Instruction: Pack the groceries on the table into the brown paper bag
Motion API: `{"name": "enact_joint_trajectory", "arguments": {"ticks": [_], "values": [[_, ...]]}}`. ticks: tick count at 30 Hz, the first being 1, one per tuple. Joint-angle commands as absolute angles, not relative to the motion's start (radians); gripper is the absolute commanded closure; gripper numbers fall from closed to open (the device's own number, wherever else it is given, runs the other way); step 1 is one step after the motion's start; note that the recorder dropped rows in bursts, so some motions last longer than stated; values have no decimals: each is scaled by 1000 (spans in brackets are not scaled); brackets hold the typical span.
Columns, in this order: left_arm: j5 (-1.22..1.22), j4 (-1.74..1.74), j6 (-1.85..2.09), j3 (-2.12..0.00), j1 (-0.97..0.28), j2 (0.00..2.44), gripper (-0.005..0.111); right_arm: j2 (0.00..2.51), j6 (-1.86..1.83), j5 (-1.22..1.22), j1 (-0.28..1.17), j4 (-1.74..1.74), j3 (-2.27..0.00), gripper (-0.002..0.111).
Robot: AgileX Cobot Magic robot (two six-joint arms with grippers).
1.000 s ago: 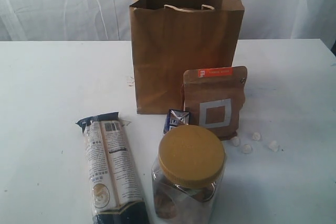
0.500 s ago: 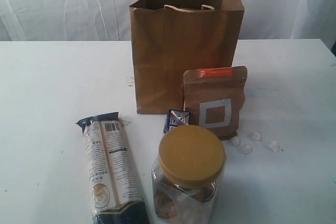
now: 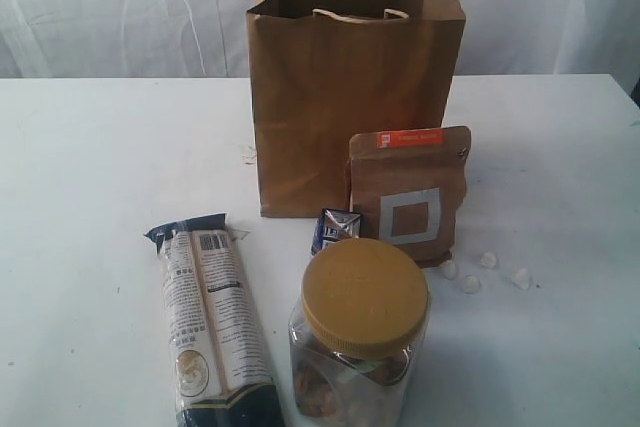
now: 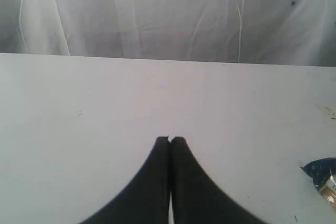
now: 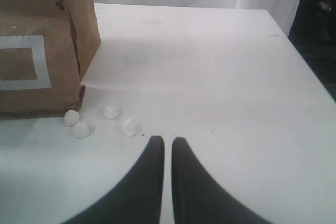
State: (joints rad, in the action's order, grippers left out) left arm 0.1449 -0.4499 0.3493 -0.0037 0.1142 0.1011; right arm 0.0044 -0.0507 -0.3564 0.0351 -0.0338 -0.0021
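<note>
Exterior view. You see the white table run out past both side edges. There is wide bare room at 9 o'clock and 3 o'clock of the paper bag. The bag stands upright at 12 o'clock with its mouth open and its rim creased. Its inside is hidden from you, and the rear handle is cut off by the top edge.

At 6 o'clock stands the clear jar with a yellow lid, its base cut off by the lower edge. At 7 o'clock the long cream-and-black packet lies flat, its near end likewise cut off.

The brown pouch, with an orange strip and a grey square, stands at the bag's 5 o'clock. The small blue-white carton sits between bag, pouch and jar, largely hidden by the lid. Four white lumps lie at the pouch's 4 o'clock; you cannot tell what they are.

Wrist views. The left gripper has its fingers pressed together and holds nothing, over bare table. The right gripper shows only a thin slit between its fingers and holds nothing, near the lumps.
</note>
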Motion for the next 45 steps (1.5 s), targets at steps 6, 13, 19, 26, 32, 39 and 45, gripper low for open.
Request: {"name": "enact_joint_trajectory", "arguments": {"ticks": [6, 13, 19, 26, 32, 39, 45], "values": [[158, -471, 368, 0, 115, 94, 107, 0, -222, -62, 39, 145, 0, 102], [158, -471, 368, 0, 115, 94, 107, 0, 184, 355, 39, 77, 0, 102], [158, -471, 368, 0, 115, 94, 107, 0, 448, 848, 39, 16, -39, 102], [158, -471, 368, 0, 106, 94, 107, 55, 628, 684, 39, 54, -389, 102], [158, -471, 368, 0, 106, 94, 107, 313, 408, 681, 39, 163, -672, 102], [158, -471, 368, 0, 106, 94, 107, 653, 17, 395, 39, 151, -838, 102], [158, -471, 368, 0, 106, 94, 107, 950, -286, -83, 39, 154, -781, 102]]}}
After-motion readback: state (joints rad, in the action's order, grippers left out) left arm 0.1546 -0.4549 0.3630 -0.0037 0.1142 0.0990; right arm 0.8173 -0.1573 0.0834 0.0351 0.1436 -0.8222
